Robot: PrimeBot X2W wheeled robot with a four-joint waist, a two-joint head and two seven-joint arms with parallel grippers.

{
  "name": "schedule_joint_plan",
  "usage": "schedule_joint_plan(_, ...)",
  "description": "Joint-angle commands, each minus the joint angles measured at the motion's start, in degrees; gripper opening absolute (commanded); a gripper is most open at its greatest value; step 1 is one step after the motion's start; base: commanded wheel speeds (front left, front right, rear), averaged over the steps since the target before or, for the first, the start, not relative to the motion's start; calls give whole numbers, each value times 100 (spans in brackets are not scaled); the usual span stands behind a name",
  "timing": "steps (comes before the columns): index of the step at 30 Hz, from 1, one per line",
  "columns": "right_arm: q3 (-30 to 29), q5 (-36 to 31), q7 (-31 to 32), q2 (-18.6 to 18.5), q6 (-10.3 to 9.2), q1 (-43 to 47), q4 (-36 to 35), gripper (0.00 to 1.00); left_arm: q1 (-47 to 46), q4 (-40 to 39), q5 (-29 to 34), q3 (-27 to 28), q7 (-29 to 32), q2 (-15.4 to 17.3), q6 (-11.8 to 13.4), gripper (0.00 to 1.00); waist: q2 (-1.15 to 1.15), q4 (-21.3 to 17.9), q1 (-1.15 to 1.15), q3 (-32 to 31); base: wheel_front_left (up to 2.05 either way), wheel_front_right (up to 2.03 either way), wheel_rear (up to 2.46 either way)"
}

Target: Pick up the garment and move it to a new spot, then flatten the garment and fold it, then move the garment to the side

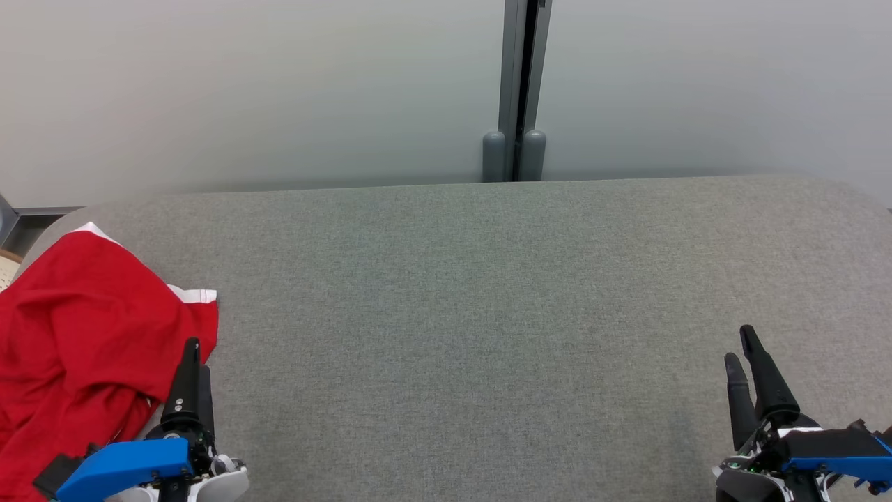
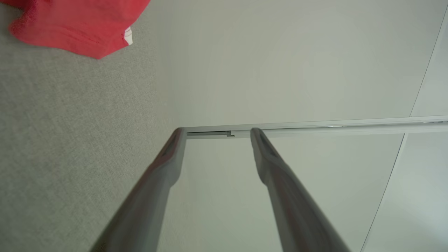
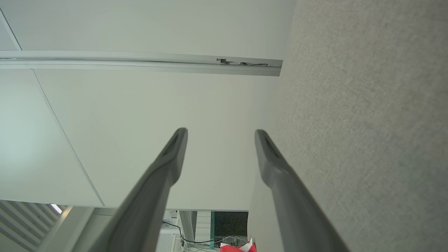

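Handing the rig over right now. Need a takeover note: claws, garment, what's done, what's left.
Left claw: open, empty, by the right edge of the crumpled red garment with white trim.
Right claw: open, empty, at the near right of the grey fabric tabletop.
Garment: bunched at the tabletop's left end, neither flat nor folded.
Done: nothing evident.
Left: pick it up and move it, flatten, fold, set it aside.
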Motion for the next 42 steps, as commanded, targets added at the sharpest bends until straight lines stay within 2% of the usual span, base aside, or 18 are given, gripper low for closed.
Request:
schedule_joint_plan(1, 47, -232, -74, -25, 8, -45, -157, 100, -164, -133, 192, -9, -70, 39, -4, 100, 0, 4, 0, 0, 0, 0, 0)
schedule_joint_plan(12, 224, -1451, -317, -31, 10, 1, -318, 100, -201, -309, 1343, -66, -311, 44, 156, 100, 0, 13, 0, 8, 0, 0, 0)
schedule_joint_plan(24, 501, -2857, -578, -38, 12, 11, -238, 100, -157, -445, 3015, -326, -571, 50, 585, 100, 0, 37, 0, 22, 0, 0, 0)
schedule_joint_plan(34, 617, -3928, -770, -43, 14, 46, -242, 100, -116, -408, 4404, -577, -763, 78, 668, 100, 0, 59, 0, 8, 0, 0, 0)
schedule_joint_plan(42, 690, -4633, -911, -47, 15, 89, -299, 100, -82, -350, 5225, -787, -904, 192, 758, 100, 0, 83, 0, -3, 0, 0, 0)
